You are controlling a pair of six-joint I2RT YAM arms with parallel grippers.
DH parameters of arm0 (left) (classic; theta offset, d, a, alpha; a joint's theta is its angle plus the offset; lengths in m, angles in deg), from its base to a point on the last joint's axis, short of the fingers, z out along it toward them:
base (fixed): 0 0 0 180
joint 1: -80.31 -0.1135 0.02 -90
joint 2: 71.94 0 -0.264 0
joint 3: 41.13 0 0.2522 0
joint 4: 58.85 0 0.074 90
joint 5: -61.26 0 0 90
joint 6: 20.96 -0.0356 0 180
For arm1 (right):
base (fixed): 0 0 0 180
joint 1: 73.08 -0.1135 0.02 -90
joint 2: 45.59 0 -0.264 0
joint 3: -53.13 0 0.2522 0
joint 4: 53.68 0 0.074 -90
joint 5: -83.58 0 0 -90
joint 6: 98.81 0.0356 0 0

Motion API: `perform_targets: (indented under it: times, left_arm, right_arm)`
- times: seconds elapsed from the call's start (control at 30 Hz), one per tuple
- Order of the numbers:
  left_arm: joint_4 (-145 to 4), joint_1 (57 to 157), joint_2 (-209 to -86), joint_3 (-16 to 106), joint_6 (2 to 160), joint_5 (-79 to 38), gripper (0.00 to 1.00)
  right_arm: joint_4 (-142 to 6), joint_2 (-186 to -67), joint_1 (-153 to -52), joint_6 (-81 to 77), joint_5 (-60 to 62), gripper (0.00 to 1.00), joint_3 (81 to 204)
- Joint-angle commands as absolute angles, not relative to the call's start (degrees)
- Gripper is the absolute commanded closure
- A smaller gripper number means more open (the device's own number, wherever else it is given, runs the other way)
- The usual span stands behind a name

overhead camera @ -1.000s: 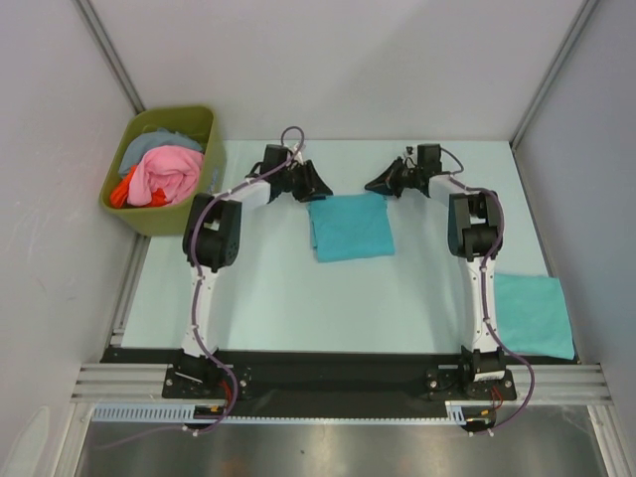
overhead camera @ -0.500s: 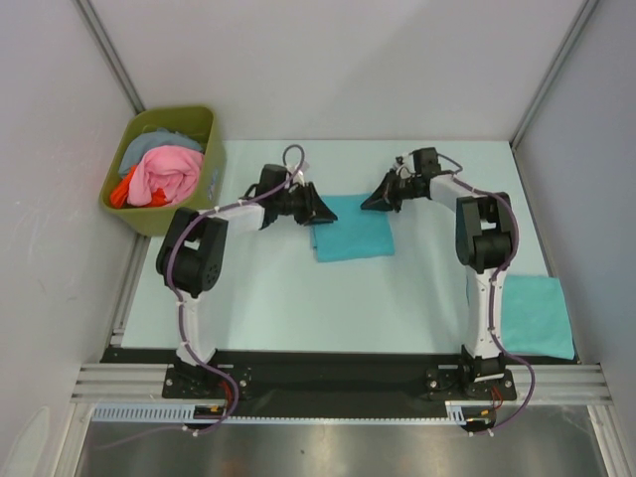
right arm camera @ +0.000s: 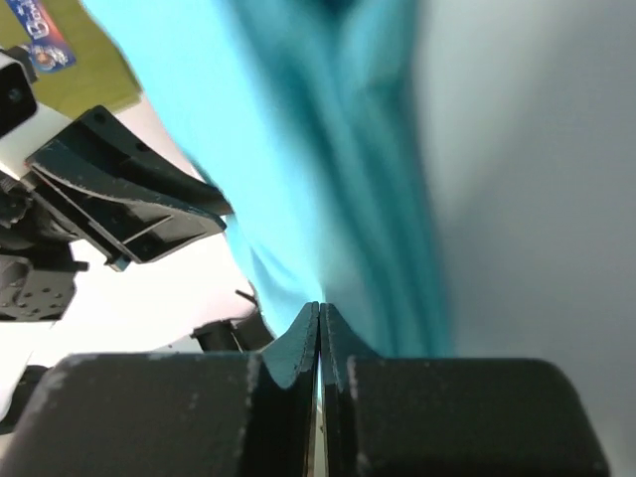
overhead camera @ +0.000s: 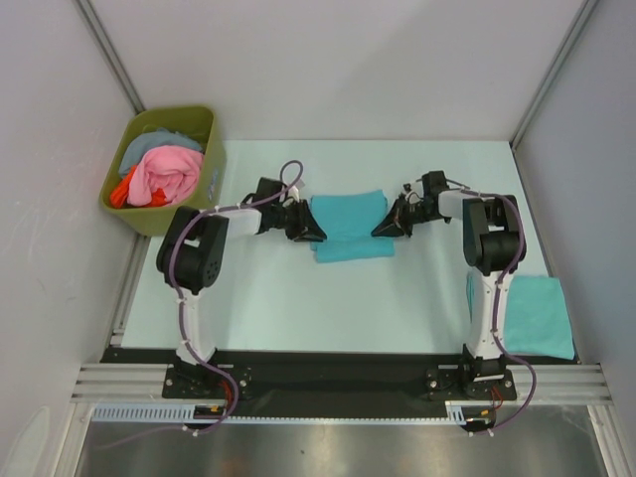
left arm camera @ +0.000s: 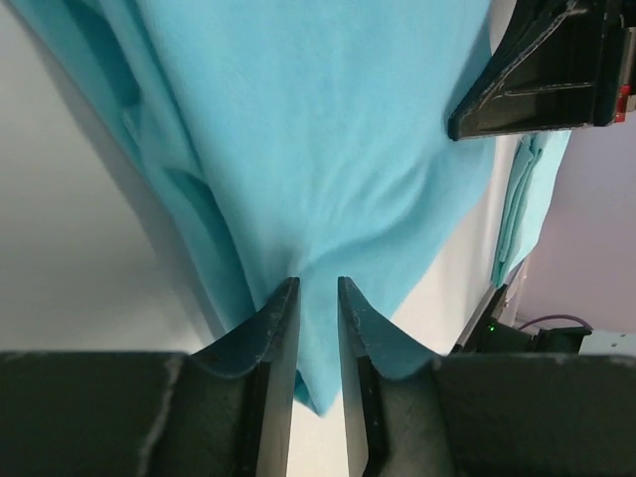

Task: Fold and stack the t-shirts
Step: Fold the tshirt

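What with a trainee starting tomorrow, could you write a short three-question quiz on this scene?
1. True or false: a folded t-shirt lies at the near right corner of the table.
2. The left hand is closed on: A) the middle t-shirt; B) a sock; C) nothing.
3. Fill in: the pink cloth sits in the olive ____.

Key: 1 true; 2 A; 3 bin.
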State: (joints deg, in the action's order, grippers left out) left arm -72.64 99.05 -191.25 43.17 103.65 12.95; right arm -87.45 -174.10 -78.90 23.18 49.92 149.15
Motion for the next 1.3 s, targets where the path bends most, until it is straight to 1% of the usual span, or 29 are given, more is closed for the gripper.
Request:
perform_targets:
  times: [0.0,0.17,0.2,0.3,0.4,0.53,0.67,0.77,0.83,0.87,0.93,0.97,1.03,1.07,1.13,1.17,1.23,1.27]
  left_arm:
    - [-77.0,101.4,-182.7,42.3,100.2,12.3,0.73]
    - [-73.6,104.4,-178.6,40.1,105.3,13.8,0.69]
    - [-70.2,104.8,-178.7,38.6,106.4,14.2,0.68]
    - [-63.2,105.0,-182.0,35.3,111.2,16.8,0.69]
    - [-62.2,104.8,-186.7,34.3,111.0,16.1,0.7]
    - [-67.1,104.1,-190.5,34.0,105.7,13.7,0.73]
    - [-71.3,104.0,-187.9,32.0,102.0,12.0,0.74]
    - [-77.3,104.7,-182.0,31.2,99.0,10.7,0.73]
    - [-79.7,105.0,-177.3,31.0,98.0,10.5,0.66]
    - [-80.9,105.1,-175.8,31.0,97.6,10.3,0.61]
    - [-84.6,105.4,-171.1,31.3,96.6,10.0,0.58]
    - [-86.0,105.4,-169.5,31.8,96.2,9.5,0.55]
    - [-90.4,105.4,-165.5,33.3,94.9,8.7,0.52]
    - [-91.8,105.4,-164.3,33.8,94.4,8.3,0.51]
    - [-95.1,105.4,-162.1,35.3,93.6,7.1,0.5]
    - [-95.7,105.4,-160.4,35.4,93.3,6.9,0.5]
    - [-97.2,105.4,-158.7,35.3,93.3,6.4,0.5]
    - [-97.4,105.4,-157.1,35.0,93.4,6.3,0.5]
  right_arm:
    - [-93.9,-167.3,-81.8,18.5,49.1,0.97,152.0]
    - [-93.3,-164.0,-85.6,19.7,49.1,0.96,149.3]
    - [-91.6,-163.7,-85.9,20.0,49.4,0.96,148.2]
    - [-89.2,-165.5,-85.6,20.4,49.7,0.97,144.6]
    - [-89.2,-167.5,-84.5,18.6,49.7,0.97,142.9]
    - [-91.6,-168.6,-82.1,15.1,47.9,0.98,141.0]
    - [-97.1,-164.4,-80.2,11.5,45.5,0.97,139.4]
    - [-102.0,-159.3,-80.1,8.9,42.5,0.96,140.2]
    - [-103.9,-156.9,-80.1,8.5,40.3,0.94,141.1]
    - [-104.4,-155.2,-80.1,8.9,39.6,0.9,141.2]
    - [-104.6,-151.5,-80.1,9.6,36.7,0.85,142.3]
    - [-104.4,-150.7,-80.1,9.8,33.9,0.77,142.8]
    - [-104.4,-150.2,-80.1,9.5,30.6,0.7,145.5]
    - [-104.7,-150.6,-80.0,9.2,29.4,0.59,146.8]
    - [-103.8,-153.3,-80.1,8.5,25.8,0.48,149.4]
    - [-103.0,-154.7,-80.0,8.5,23.5,0.36,152.2]
    - [-102.3,-159.3,-80.0,8.0,22.7,0.29,155.9]
    - [-102.6,-160.9,-80.0,7.5,21.9,0.24,160.4]
